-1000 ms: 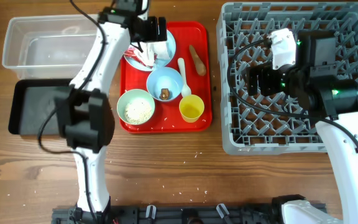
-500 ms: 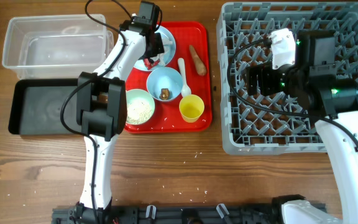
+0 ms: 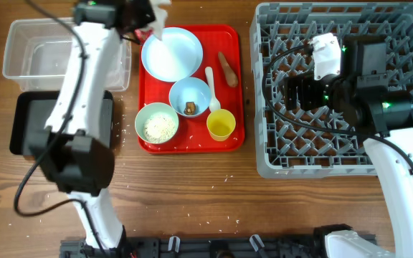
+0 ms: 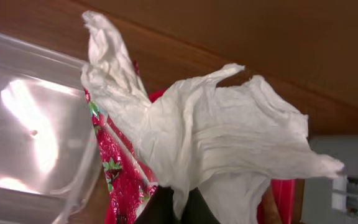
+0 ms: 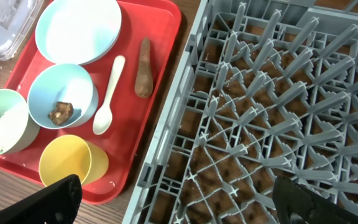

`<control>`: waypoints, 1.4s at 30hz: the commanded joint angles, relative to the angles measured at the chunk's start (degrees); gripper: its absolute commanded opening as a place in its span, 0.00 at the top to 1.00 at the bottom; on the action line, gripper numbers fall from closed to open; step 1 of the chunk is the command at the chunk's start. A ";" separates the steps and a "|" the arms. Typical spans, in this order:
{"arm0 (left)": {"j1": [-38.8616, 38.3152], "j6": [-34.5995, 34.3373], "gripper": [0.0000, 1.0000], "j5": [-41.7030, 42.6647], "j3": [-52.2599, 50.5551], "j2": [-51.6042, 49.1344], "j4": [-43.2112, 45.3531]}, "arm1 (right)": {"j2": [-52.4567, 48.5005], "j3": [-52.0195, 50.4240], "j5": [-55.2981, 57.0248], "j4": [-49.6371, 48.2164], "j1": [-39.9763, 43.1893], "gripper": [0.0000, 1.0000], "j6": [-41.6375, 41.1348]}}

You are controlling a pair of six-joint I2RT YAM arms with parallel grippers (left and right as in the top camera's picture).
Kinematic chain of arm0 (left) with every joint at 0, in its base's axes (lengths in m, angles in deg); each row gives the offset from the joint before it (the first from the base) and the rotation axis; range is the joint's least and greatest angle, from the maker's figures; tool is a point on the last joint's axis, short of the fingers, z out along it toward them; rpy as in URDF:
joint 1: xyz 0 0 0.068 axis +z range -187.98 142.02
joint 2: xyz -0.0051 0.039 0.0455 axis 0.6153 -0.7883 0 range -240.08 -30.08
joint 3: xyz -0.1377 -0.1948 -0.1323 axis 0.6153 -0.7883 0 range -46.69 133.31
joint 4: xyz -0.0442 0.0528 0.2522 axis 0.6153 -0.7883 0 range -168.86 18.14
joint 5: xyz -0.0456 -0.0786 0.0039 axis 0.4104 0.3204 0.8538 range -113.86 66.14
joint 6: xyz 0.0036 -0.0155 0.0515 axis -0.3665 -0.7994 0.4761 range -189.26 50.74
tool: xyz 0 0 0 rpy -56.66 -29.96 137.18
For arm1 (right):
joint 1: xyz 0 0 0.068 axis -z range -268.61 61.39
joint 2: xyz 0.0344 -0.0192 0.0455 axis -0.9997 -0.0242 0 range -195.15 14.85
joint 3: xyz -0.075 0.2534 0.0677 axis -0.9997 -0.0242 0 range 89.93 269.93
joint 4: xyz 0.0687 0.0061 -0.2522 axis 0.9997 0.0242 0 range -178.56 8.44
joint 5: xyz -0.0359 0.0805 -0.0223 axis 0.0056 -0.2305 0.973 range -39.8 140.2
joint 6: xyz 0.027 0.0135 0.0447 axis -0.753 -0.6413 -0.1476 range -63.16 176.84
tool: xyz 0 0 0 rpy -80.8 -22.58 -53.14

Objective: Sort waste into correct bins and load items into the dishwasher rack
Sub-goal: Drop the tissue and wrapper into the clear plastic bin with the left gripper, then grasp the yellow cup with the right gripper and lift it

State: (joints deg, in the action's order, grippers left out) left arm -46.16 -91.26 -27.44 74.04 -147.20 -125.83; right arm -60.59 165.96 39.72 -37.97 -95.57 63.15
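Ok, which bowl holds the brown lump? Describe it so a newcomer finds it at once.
Start at the red tray left of the grey rack. At its middle, next to the pale blue plate, sits the pale blue bowl. Unlike the green bowl of rice beside it, it holds one small brown lump.

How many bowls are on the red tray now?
2. A pale blue round bowl holding a small brown lump sits centrally on the flat red tray; a pale green round bowl of white rice grains is diagonally beside it. None seems hidden.
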 commanded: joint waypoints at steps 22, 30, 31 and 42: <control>17.22 5.14 0.01 -3.08 -0.83 -7.21 -1.66 | -0.92 1.20 -1.64 -0.44 -0.13 0.00 -1.99; 11.45 8.09 0.09 9.55 -0.83 -0.50 -12.63 | -0.92 1.20 -1.66 -0.59 -0.15 0.00 -1.99; 10.21 8.07 0.12 10.10 -0.83 -0.52 -14.38 | -0.92 1.20 -1.66 -0.59 -0.15 0.00 -2.01; -7.63 3.37 0.18 10.45 -0.83 -0.76 -22.14 | -0.92 1.20 -2.12 -0.48 -0.15 0.00 -3.54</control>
State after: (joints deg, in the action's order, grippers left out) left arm -50.97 -85.60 -17.73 73.04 -147.97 -147.58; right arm -60.96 165.96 38.61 -38.38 -95.57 61.11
